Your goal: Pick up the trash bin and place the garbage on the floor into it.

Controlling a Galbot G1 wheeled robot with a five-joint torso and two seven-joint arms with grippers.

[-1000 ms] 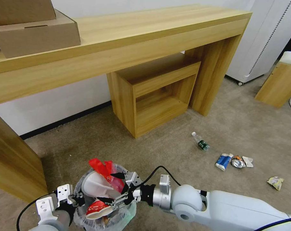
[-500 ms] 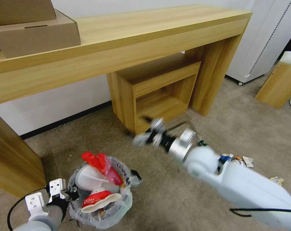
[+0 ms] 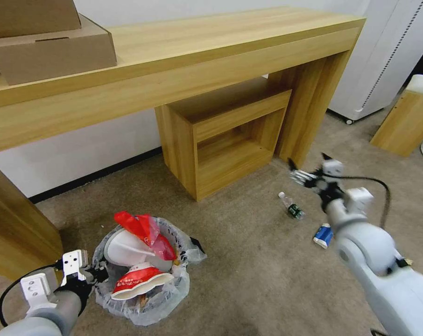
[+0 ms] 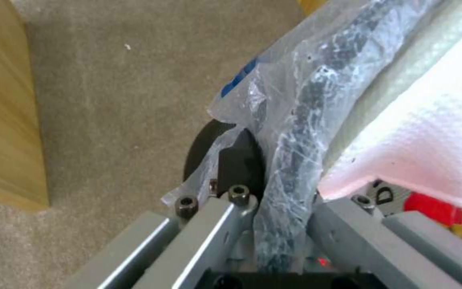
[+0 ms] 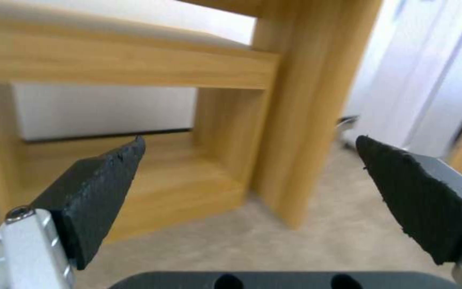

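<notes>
trash bin: on the carpet, in front of the desk, toward its left leg; clear bag bunched over the rim, loaded with a white slipper, a red wrapper and a red-white cup
left gripper: at the bin's left rim, fingers clamped on the rim and bag; the left wrist view has the crinkled plastic and dark edge pinched between the pads
right gripper: in the air near the desk's right leg, above the bottle, jaws spread wide with nothing between them; the right wrist view looks through the gap at the wooden cubby
small bottle: lying on the carpet in front of the desk's right leg
blue-white packet: on the carpet just past the bottle, farther from the desk, partly behind the right arm
cardboard boxes: stacked on the desk's left end
</notes>
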